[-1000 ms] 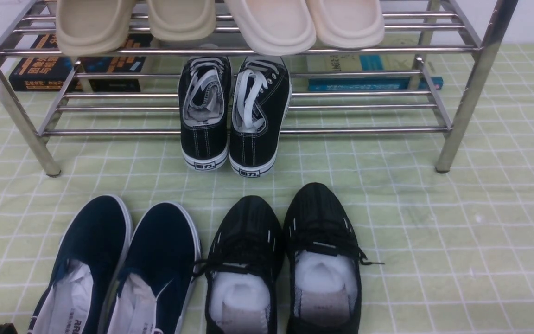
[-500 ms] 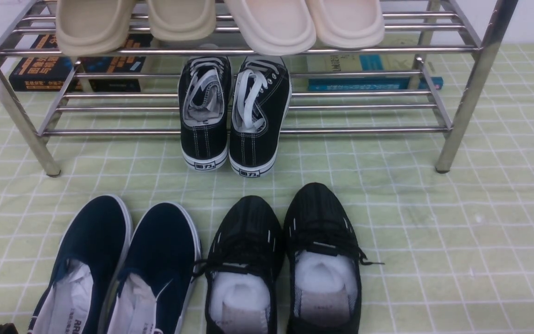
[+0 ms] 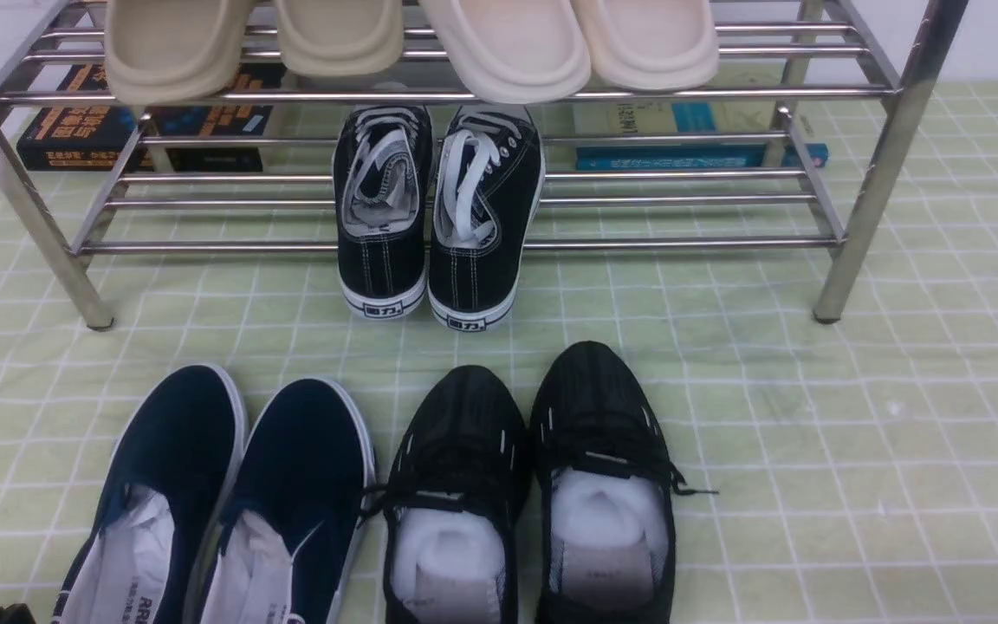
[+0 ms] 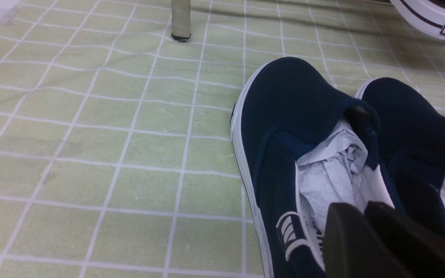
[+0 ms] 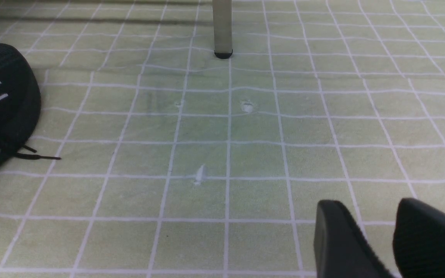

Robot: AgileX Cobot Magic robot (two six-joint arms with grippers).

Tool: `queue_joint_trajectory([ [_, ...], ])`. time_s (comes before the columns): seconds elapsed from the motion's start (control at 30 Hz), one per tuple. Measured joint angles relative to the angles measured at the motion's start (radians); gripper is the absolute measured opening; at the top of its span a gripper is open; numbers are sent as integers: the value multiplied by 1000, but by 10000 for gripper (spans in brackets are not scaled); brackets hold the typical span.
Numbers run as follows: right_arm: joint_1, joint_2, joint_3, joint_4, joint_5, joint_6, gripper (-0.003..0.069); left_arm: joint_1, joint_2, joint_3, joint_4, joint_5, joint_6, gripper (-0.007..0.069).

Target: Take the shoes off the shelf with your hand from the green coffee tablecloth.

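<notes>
Black left pincer (image 4: 365, 210), fingers nearly together, hovers over the navy shoes (image 4: 303, 127) (right pincer (image 5: 377, 210) parted, empty).

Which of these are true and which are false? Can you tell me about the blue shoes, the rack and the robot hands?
1. The navy-blue shoes sit on the green tablecloth. True.
2. The black sneakers with white laces are on the shelf's top tier. False: they rest on the bottom tier, heels poking out over the front bar.
3. Pale slippers lie on the top tier. True.
4. The all-black mesh shoes stand to the left of the navy pair. False: they stand to its right.
5. The right gripper holds a shoe. False: nothing sits between its fingers, only cloth beneath.
</notes>
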State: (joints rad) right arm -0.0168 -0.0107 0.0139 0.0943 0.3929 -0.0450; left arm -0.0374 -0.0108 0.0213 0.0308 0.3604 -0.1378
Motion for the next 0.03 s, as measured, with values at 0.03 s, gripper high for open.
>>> queue_joint_trajectory([
  [0.03,0,0,0,0,0,0,240,0,0,0,0,0,0,90],
])
